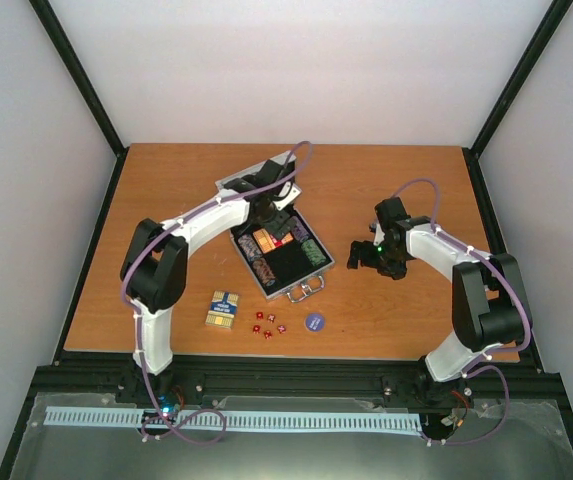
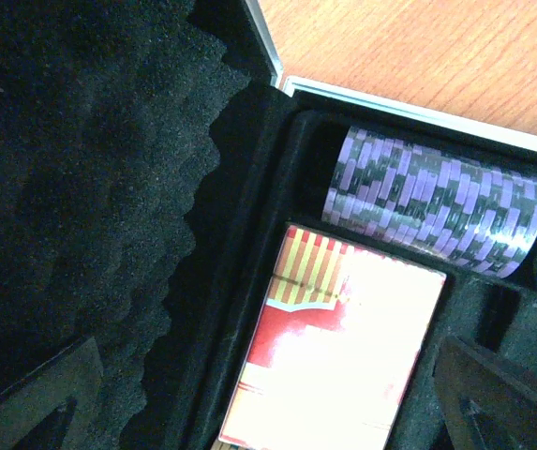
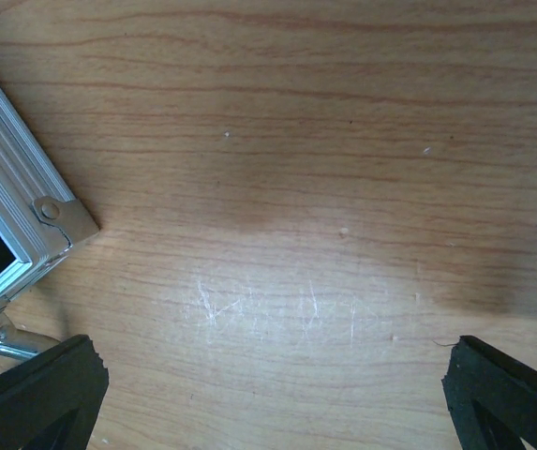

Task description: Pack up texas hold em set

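At the centre of the top view, the silver case [image 1: 291, 263] is lying open. The left gripper [image 1: 274, 222] is hovering over its red card box [image 2: 343, 347] and purple chip stack [image 2: 437, 202], fingers spread wide. Right of it, the right gripper [image 1: 371, 258] is hanging over the table [image 3: 343, 141], fingers apart too. The dice [image 1: 269, 323] and blue disc [image 1: 314, 321] are sitting just below, outside the case.

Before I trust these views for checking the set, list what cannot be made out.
Dice, top view: too small to read the pips.
Case, top view: left arm covers its far compartments and part of the lid.
Red card box, left wrist view: print washed out by glare.
Case, right wrist view: only a corner shows, cut by the left edge.
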### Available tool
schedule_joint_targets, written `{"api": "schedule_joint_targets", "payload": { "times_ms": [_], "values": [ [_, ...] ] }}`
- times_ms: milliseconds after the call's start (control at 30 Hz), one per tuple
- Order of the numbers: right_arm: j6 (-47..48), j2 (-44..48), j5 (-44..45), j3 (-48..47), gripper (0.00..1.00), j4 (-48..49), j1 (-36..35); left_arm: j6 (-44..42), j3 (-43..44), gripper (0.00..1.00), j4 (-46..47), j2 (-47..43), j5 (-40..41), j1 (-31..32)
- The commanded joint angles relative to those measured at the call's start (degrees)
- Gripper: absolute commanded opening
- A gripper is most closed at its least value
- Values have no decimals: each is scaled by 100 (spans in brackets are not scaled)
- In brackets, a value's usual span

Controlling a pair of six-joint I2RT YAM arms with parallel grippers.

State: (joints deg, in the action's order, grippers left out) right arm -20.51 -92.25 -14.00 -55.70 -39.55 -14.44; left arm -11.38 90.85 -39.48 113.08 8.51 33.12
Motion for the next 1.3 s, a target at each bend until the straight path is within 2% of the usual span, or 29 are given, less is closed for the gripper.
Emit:
{"api": "schedule_joint_targets", "payload": {
  "times_ms": [0, 267, 900, 1267],
  "values": [
    [56, -30, -35, 83, 99, 74, 39, 366, 230, 100, -27, 165, -100, -122],
    [37, -48, -34, 109, 99, 97, 46, 563, 7, 99, -48, 225, -652, -126],
    [51, 72, -57, 238, 99, 141, 39, 665, -427, 100, -166, 135, -1123, -131],
    [170, 419, -397, 304, 100, 362, 46, 498, -74, 100, -446, -311, -895, -126]
  ]
}}
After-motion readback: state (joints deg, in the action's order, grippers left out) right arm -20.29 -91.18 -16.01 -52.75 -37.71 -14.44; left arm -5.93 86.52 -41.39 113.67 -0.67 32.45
